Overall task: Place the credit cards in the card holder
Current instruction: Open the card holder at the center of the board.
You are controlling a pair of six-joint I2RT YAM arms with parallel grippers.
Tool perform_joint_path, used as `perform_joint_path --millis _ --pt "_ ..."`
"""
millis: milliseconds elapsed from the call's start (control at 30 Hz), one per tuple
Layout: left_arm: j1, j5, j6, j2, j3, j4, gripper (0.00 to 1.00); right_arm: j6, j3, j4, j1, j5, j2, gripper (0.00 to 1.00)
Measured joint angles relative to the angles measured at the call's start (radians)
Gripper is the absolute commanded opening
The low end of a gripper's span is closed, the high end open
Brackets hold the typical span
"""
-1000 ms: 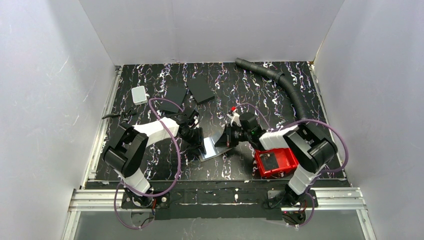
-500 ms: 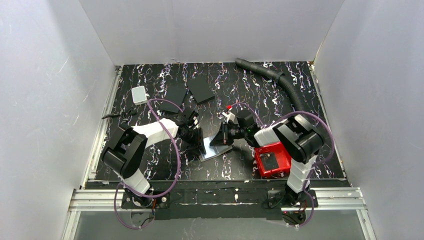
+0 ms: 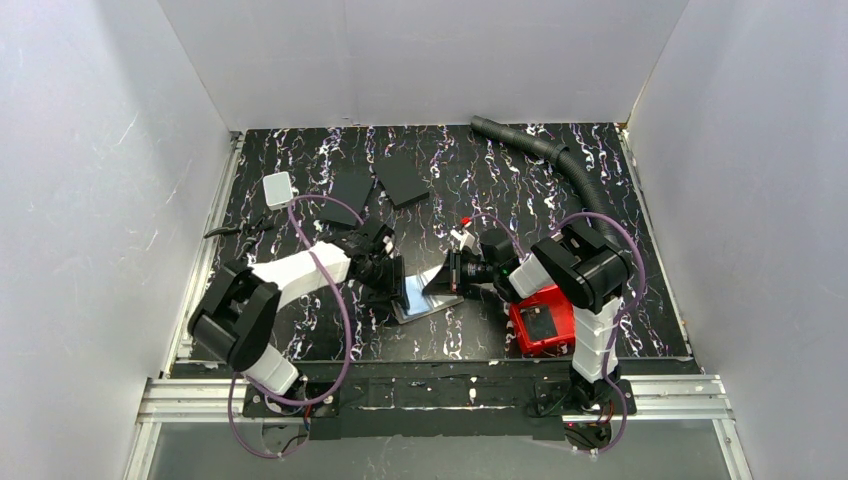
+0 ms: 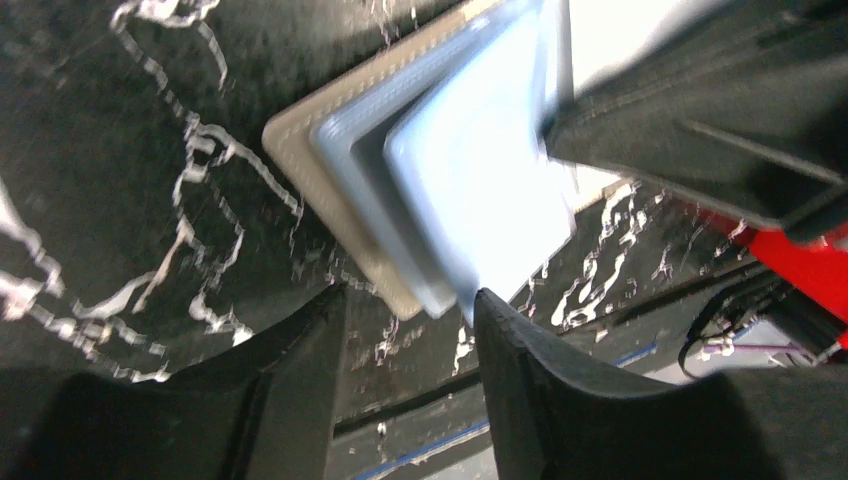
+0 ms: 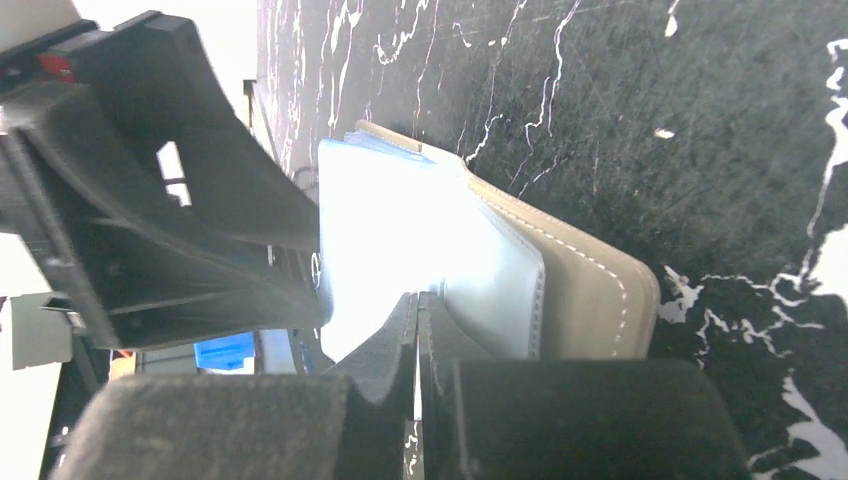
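Note:
The card holder [image 3: 428,303] lies open on the table's middle, taupe outside [image 5: 592,290] with glossy pockets [image 4: 365,180]. My right gripper [image 3: 443,280] is shut on a thin glossy leaf of the holder, held on edge, tilted over the holder's pockets. The leaf shines pale blue in the left wrist view [image 4: 480,190]. My left gripper [image 3: 397,284] is open at the holder's left end. The holder's corner sits just above its jaw gap [image 4: 405,297], and its right fingertip [image 4: 490,310] touches the leaf's lower corner. No credit card shows.
A red tray [image 3: 545,322] stands under the right arm near the front. Two black slabs [image 3: 350,190] [image 3: 402,180] and a small white box [image 3: 278,189] lie at the back left. A black corrugated hose [image 3: 572,170] runs along the back right.
The right arm has folded closer to its base, keeping its gripper at the holder. The left arm's elbow has swung left, and its gripper stays at the holder's left end.

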Motion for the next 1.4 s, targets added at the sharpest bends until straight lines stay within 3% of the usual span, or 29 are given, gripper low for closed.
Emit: perform_joint_path --millis 233,400,600,900,1167,1400 --pt "0.004 -0.025 0.011 -0.224 0.014 -0.108 0.53 -0.001 0.000 -0.001 0.002 0.003 0.000 0.06" --pt "0.005 0.035 -0.030 -0.301 0.019 -0.032 0.34 0.009 0.000 -0.001 0.003 0.006 0.000 0.06" --pt "0.004 0.103 -0.085 -0.181 -0.047 0.154 0.23 0.016 0.000 -0.013 0.006 0.016 -0.008 0.06" --pt "0.024 0.105 -0.127 -0.032 -0.152 0.283 0.12 0.029 -0.010 -0.027 -0.004 0.032 -0.029 0.05" --pt "0.042 0.169 -0.153 0.022 -0.163 0.364 0.11 0.015 -0.059 -0.001 -0.041 0.012 -0.033 0.04" --pt "0.049 0.134 -0.144 -0.038 -0.192 0.348 0.15 -0.032 -0.064 -0.043 -0.045 0.016 -0.063 0.04"
